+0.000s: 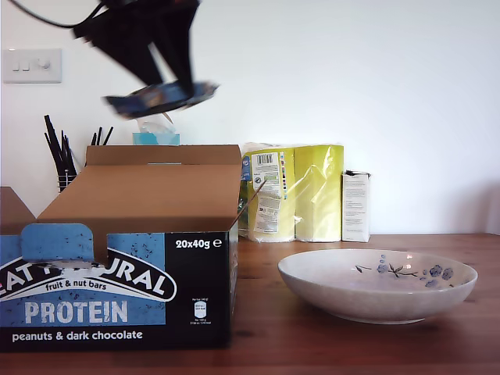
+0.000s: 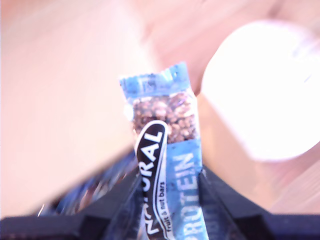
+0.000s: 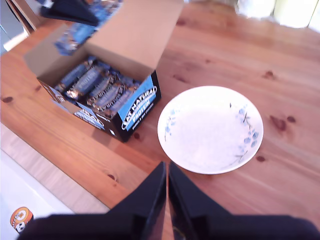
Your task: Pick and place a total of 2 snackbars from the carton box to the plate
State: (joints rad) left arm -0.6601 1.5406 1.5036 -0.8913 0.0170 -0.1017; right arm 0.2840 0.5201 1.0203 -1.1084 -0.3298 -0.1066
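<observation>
Here, snackbar [image 2: 165, 125] clamped in my first pincer [image 2: 170, 187], above carton box [image 1: 117, 297].

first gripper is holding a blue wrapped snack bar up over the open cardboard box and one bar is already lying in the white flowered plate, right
Not quite. The off-white, flower-patterned ceramic plate holds no bar; the second wrist view shows it bare. The rest stands: my first gripper holds a shiny blue-wrapped snackbar up over the brown cardboard carton box.

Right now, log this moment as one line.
my first pincer: shut on snackbar, above carton box | my second pincer: shut, empty | plate: empty | carton box: open, bars inside
</observation>
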